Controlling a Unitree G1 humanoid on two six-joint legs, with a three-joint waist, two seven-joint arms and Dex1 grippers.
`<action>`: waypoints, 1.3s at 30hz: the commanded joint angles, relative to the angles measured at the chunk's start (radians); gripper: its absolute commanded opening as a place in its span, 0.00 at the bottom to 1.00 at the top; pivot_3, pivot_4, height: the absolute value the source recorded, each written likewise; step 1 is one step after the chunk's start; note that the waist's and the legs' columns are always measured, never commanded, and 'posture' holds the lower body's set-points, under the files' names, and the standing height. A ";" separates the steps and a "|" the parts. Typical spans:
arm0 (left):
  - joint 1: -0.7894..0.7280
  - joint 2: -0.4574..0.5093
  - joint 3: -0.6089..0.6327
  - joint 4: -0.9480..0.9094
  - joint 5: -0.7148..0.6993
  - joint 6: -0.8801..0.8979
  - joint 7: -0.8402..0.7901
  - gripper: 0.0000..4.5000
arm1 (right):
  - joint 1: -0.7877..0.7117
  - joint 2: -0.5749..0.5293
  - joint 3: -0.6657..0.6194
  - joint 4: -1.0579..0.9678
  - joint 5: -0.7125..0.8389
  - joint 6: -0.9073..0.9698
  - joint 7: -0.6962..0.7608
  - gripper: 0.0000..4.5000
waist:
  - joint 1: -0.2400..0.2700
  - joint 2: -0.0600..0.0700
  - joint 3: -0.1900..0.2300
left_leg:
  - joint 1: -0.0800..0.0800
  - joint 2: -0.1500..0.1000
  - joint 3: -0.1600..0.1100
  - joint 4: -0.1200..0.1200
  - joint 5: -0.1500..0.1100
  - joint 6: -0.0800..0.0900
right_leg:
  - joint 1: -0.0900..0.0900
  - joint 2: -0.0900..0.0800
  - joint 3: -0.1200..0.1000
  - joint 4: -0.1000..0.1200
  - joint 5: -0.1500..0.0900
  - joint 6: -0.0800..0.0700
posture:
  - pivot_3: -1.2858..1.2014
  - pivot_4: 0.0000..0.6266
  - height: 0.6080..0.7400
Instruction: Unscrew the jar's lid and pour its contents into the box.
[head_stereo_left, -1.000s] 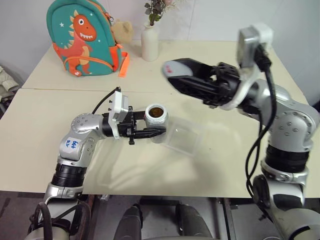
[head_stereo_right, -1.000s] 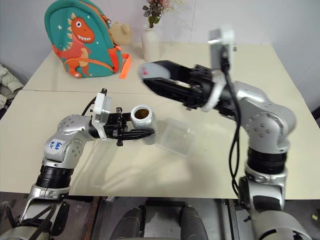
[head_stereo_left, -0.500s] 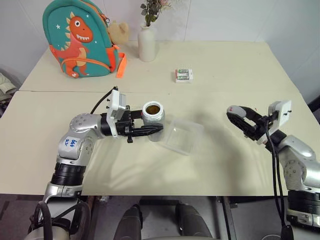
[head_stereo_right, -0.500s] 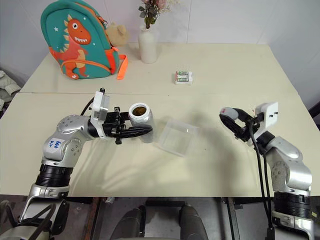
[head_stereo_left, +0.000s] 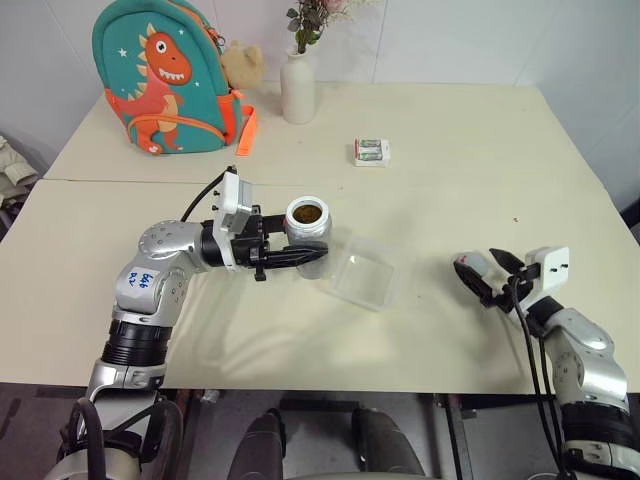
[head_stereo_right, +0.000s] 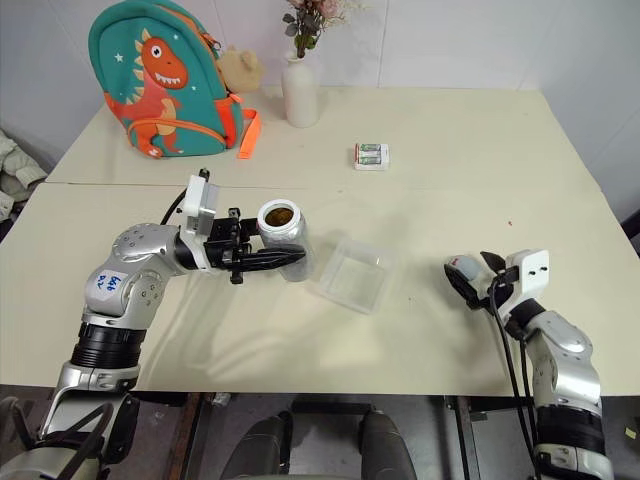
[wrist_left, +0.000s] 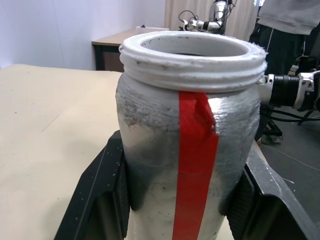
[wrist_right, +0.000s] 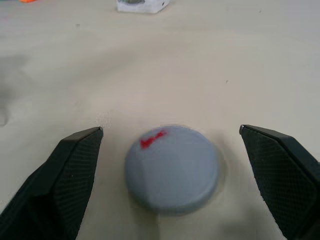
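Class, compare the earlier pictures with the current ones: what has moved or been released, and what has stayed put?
The right gripper swung from high over the table down to its right edge, set the lid on the table and opened, letting it go. The left gripper stayed shut on the open jar, upright beside the box, which did not move.

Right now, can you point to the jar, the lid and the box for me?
jar (wrist_left: 185, 150), left wrist view, on the red stripe down its side.
lid (wrist_right: 172, 169), right wrist view, middle of its round top.
box (head_stereo_left: 362, 277), left eye view, on its clear bottom.
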 joint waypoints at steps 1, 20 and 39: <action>-0.008 0.011 0.017 -0.012 -0.012 -0.008 -0.006 0.44 | 0.021 -0.060 -0.036 -0.178 0.092 0.089 0.040 0.99 | -0.001 0.000 0.000 | 0.000 0.000 0.000 0.000 0.000 0.000 | 0.000 0.000 0.000 0.000 0.000 0.000 | 0.52 0.24 1.00; -0.099 -0.014 -0.088 0.013 0.269 -0.137 0.190 0.44 | 0.026 -0.420 -0.078 -0.645 0.430 0.523 0.195 0.99 | 0.006 0.000 0.000 | -0.002 0.000 0.000 0.001 -0.001 0.001 | 0.001 0.000 0.000 -0.005 0.001 0.001 | 0.52 0.24 1.00; -0.428 0.015 -0.500 0.383 1.413 -0.901 1.235 0.44 | 0.125 -0.302 -0.119 -0.700 0.433 0.496 0.063 0.99 | 0.005 -0.001 0.001 | -0.003 -0.002 0.000 0.002 -0.001 0.001 | 0.001 0.000 0.002 -0.006 0.002 0.005 | 0.52 0.24 1.00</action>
